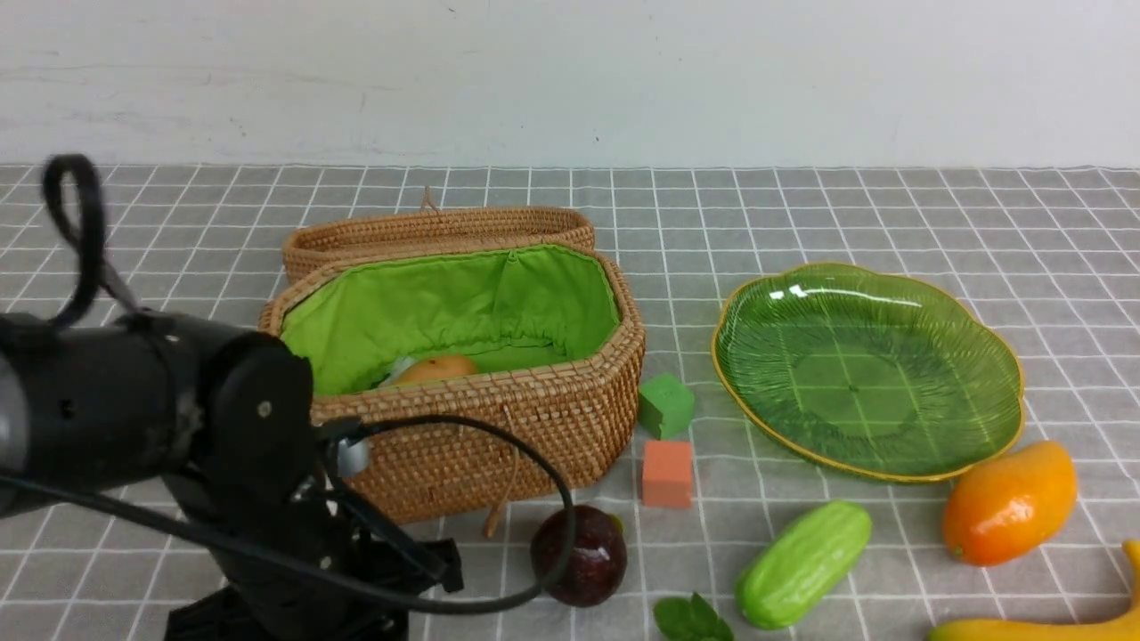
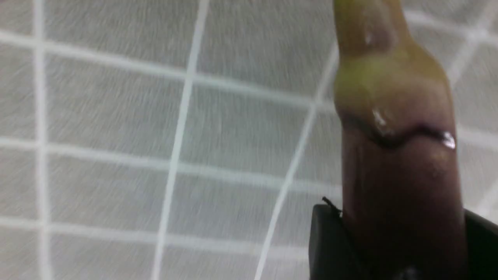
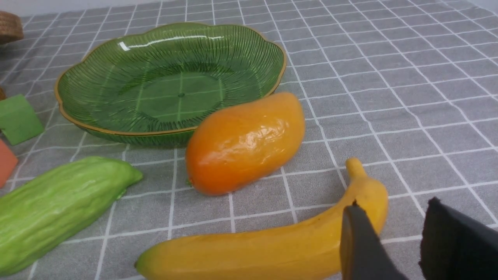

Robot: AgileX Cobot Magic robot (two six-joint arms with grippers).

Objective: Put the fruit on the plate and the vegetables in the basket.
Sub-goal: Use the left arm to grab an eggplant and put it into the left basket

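Near side of the basket point(image 1: 499, 436), the left end effector point(image 2: 397, 221) pinches the eggplant point(image 2: 400, 171), stalk end jutting past the pads point(image 2: 330, 241); I judge it could swivel, slip, or catch the basket when lifted. The cable point(image 1: 568, 521) loops just before the ball point(image 1: 588, 561) and might drag it. Far right of the basket, the right end effector point(image 3: 393, 210) stands spread and empty over the banana point(image 3: 272, 249); closing there may roll it. The left arm point(image 1: 151, 401) hides its grip in the front view, the wrist view is blurred, the basket wall covers most of a bulb point(image 1: 436, 368), and the banana is cut off
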